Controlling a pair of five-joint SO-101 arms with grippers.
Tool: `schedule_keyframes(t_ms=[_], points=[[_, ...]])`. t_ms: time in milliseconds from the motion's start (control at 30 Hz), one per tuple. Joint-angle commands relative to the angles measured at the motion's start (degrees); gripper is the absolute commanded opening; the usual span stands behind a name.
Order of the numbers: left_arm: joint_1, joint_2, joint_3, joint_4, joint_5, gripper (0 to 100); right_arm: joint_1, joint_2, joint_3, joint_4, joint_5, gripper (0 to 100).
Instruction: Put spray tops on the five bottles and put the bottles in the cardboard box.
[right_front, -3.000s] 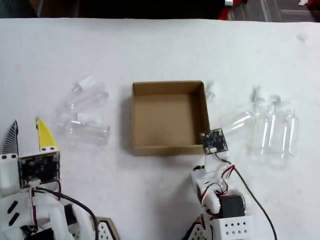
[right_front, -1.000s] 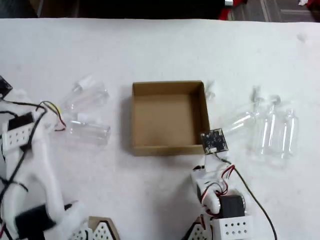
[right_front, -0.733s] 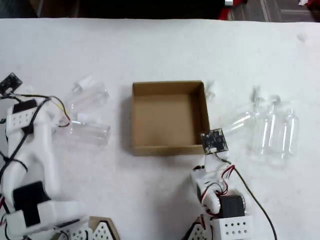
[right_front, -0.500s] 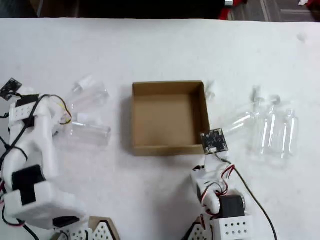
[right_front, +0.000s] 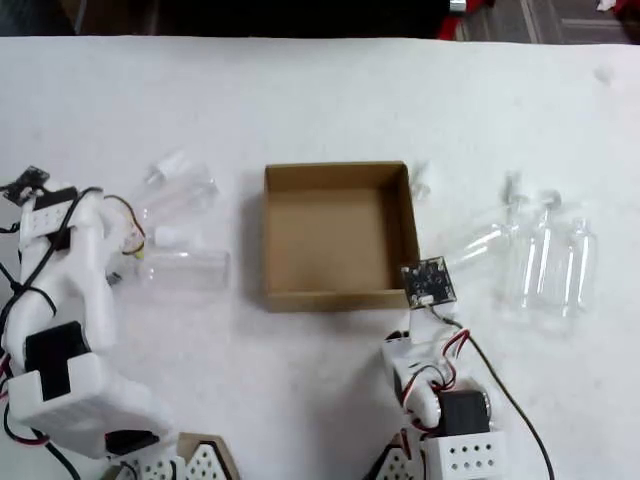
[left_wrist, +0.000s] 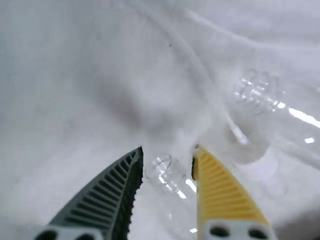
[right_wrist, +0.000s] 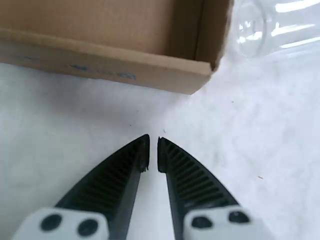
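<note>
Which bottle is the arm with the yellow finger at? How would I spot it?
Start at the cardboard box. On its left lie two bottles: not the farther bottle, but the near bottle, whose neck sits between the fingers of the left gripper.

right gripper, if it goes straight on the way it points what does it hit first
Probably the cardboard box, at its near wall close to the corner, across bare table from the right gripper. The clear bottle lies off that line. Depth is unclear.

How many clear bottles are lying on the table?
5. Two left of the cardboard box: far bottle, near bottle. Three right of it: slanted bottle, middle bottle, rightmost bottle.
</note>
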Motion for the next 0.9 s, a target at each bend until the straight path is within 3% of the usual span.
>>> schedule_keyframes(t_ms=[0, 233, 500, 767, 867], points=[[0.9, -0.1, -6.3, 6.7, 0.8, 16, 0.3, -0.3, 0.5, 0.1, 0.5, 1.8], [0.9, -0.1, -9.6, 12.9, 0.8, 17, 0.3, -0.3, 0.5, 0.1, 0.5, 1.8], [1.4, 0.0, -9.4, 15.4, 0.8, 27, 0.3, -0.3, 0.5, 0.1, 0.5, 1.8], [2.0, -0.8, -10.8, 17.4, 0.8, 26, 0.3, -0.3, 0.5, 0.1, 0.5, 1.8], [1.8, -2.4, -13.1, 22.2, 0.5, 27, 0.3, -0.3, 0.5, 0.1, 0.5, 1.8]])
